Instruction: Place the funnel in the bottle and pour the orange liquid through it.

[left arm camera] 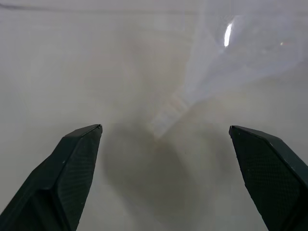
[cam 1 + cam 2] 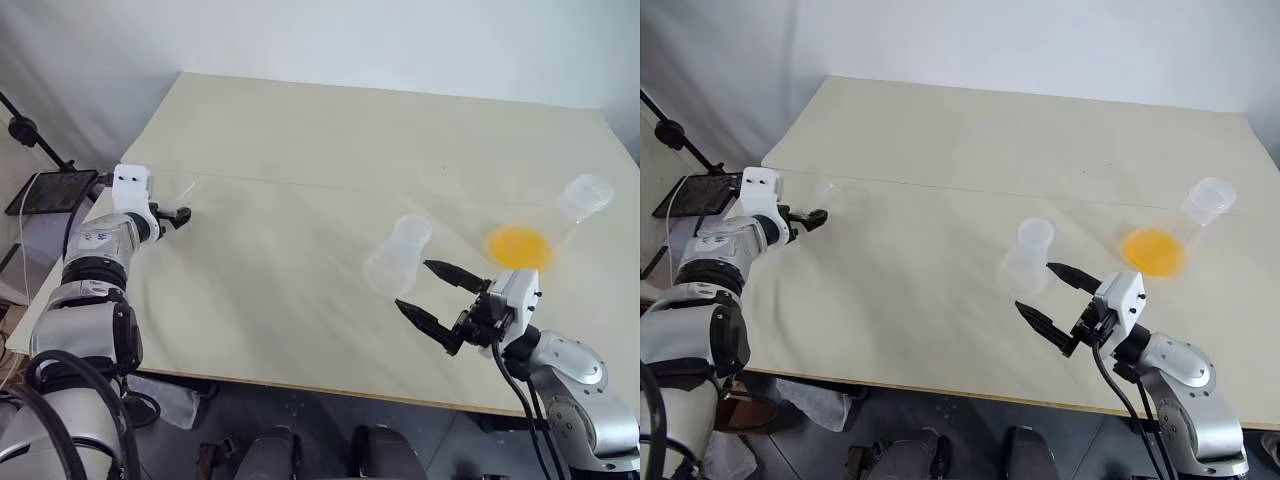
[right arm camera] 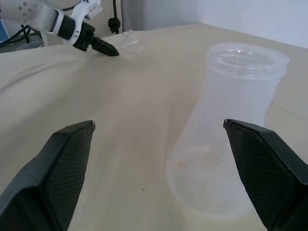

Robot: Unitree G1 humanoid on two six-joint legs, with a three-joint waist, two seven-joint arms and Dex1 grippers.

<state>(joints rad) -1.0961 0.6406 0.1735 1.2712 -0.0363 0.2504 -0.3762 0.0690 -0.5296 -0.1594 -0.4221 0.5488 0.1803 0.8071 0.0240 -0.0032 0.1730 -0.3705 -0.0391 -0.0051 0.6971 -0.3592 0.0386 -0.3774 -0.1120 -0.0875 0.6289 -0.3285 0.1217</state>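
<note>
Left eye view is showing a cream table (image 2: 300, 130) with two flasks on its right part. The bottle (image 2: 399, 256), milky white with a short wide neck, is standing upright near the table's middle-right. To the right of it, well apart, the clear flask (image 2: 570, 215) is standing, and the orange liquid (image 2: 519, 246) is showing through its wall as a round patch at its base.

The right gripper (image 2: 434, 292) is hovering near the front edge, just in front of the bottle, not touching it. Its two black fingers are standing wide apart and are holding nothing. In the right wrist view the bottle (image 3: 226, 134) is standing behind the right fingertip, farther away, and the left gripper (image 3: 103, 47) is showing far across the table.

The left gripper (image 2: 180, 215) is reaching over the left edge of the table. Its fingers are spread wide and empty. The funnel (image 1: 211, 72), clear and hard to see, is lying on the table just ahead of these fingers, with its thin stem pointing toward the gripper. It is not touching either finger.
</note>
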